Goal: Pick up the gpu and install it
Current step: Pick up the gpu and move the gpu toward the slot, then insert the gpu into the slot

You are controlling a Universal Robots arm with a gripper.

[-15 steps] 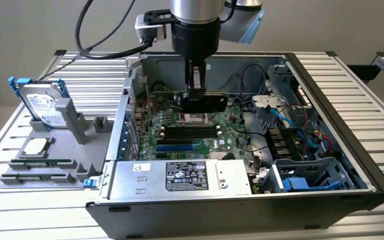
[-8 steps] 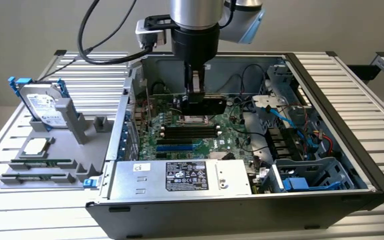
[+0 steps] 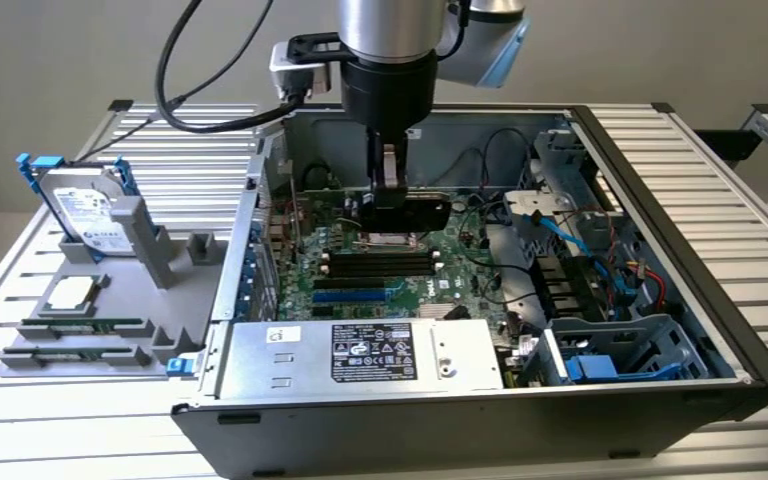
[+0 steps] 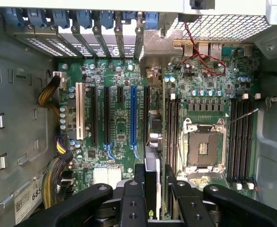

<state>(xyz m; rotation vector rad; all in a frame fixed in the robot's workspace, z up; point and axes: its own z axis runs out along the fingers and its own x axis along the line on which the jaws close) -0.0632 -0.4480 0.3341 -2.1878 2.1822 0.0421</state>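
A ribbed metal table [image 3: 704, 180] carries the whole scene, with an open computer case [image 3: 724, 345] lying on its side across the middle and toward the edge on the exterior view's right. The arm comes straight down into the case, and the tool [image 3: 391, 195] is pinched narrow on the gpu [image 3: 420, 212] — a firm hold, with the fingers [image 4: 137, 189] pressed against both faces of the card.

The gpu hangs on edge over the motherboard [image 3: 357, 272], around the middle of the case and nearer its far wall than the power supply [image 3: 357, 352] along the near wall. From the wrist camera, the card's thin edge runs between the long blue expansion slot [image 4: 133, 113] and the bare processor socket [image 4: 202, 146]. Whether its lower edge touches a slot can't be told from here.

Over by the table edge on the exterior view's left sits a grey parts holder [image 3: 157, 265]. A hard drive [image 3: 91, 215] in a blue frame stands upright at its far end, a processor chip [image 3: 68, 293] lies flat in front of that, and two green memory sticks [image 3: 81, 327] lie along the near side — all well apart from the tool. Black cables [image 3: 177, 80] loop up from the arm's wrist.
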